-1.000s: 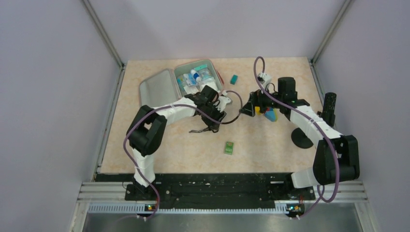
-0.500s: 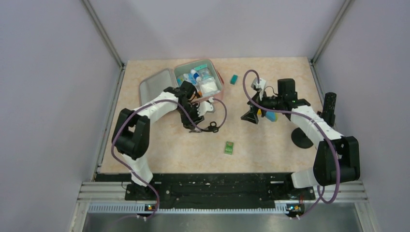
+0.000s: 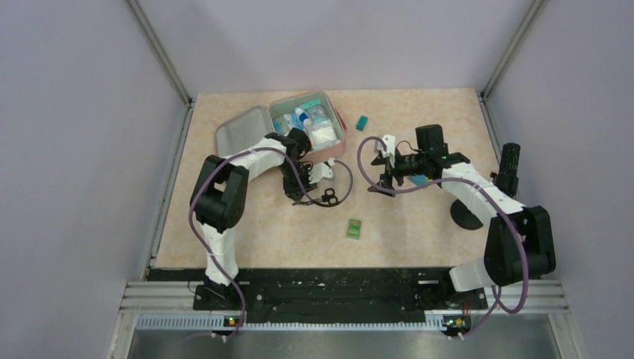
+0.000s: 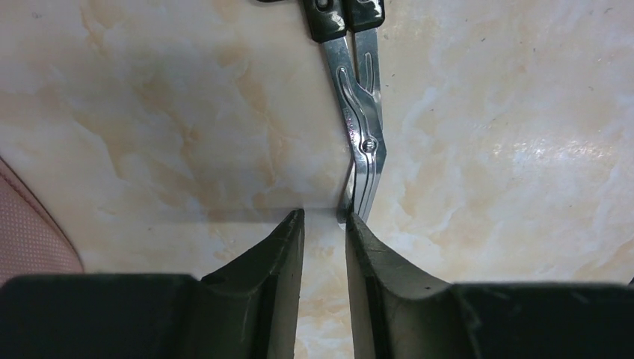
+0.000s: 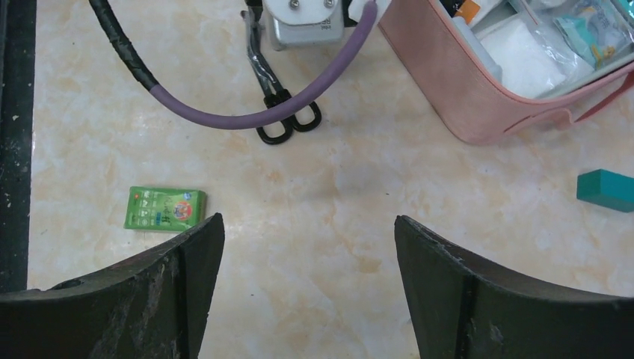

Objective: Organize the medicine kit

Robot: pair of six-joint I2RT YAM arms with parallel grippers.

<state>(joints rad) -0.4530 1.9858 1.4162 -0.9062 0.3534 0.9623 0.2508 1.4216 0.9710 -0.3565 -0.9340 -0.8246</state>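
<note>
The pink medicine kit (image 3: 243, 134) lies open at the back left, its base (image 3: 336, 146) holding several packets and small bottles. It also shows in the right wrist view (image 5: 478, 105). Black-handled scissors (image 3: 327, 196) lie flat on the table in front of it. My left gripper (image 3: 303, 197) is low at the blade tips. In the left wrist view the left gripper (image 4: 324, 217) stands a narrow gap apart over bare table, with the scissors (image 4: 362, 134) ahead. My right gripper (image 3: 379, 183) is wide open and empty (image 5: 308, 224), facing the scissors handles (image 5: 288, 129).
A green sachet (image 3: 354, 228) lies at centre front, also seen in the right wrist view (image 5: 164, 208). A teal block (image 3: 362, 123) sits right of the kit (image 5: 605, 189). A blue and yellow item (image 3: 420, 179) lies under the right arm. A black stand (image 3: 467, 215) is at right.
My left gripper moved left along the scissors and now sits at the scissors' blade tips; the scissors lie on the table. My right gripper moved left toward the scissors.
</note>
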